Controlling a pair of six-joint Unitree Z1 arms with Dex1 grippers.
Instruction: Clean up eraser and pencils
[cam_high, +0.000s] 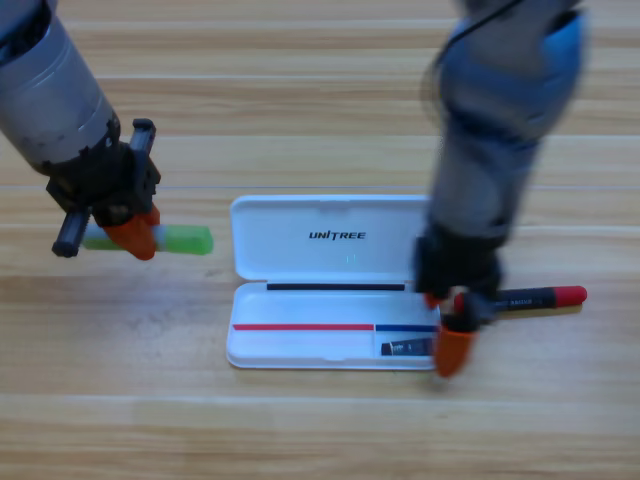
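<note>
Reaching down from the upper left corner, the left tool (135, 232) is seen on the green pencil (175, 239), which is held up above the wooden surface (320, 430). One orange jaw covers the middle part of this pencil; the green body sticks out to the right of the tool and a whitish end shows to the left of it, beside a black part of the tool. The jaws are closed on the pencil.

The right tool (450, 330) is seen coming down from the top of the picture, at the right end of the white case (325, 250). One orange jaw points downward at the lower right corner of the case, and a second jaw is partly seen higher up under the black body. How far these jaws are open cannot be told, and nothing can be clearly seen held between them.

Just left of the lower jaw, the eraser (407, 347) is lying inside the lower half of the case, in its right corner. Just right of the same tool, the red pencil (535, 297) is lying on the surface outside the case, with its red end pointing away from the tool and its dark printed part next to it.

The case is lying open between the two tools, with its lid folded back away from the lower tray.
</note>
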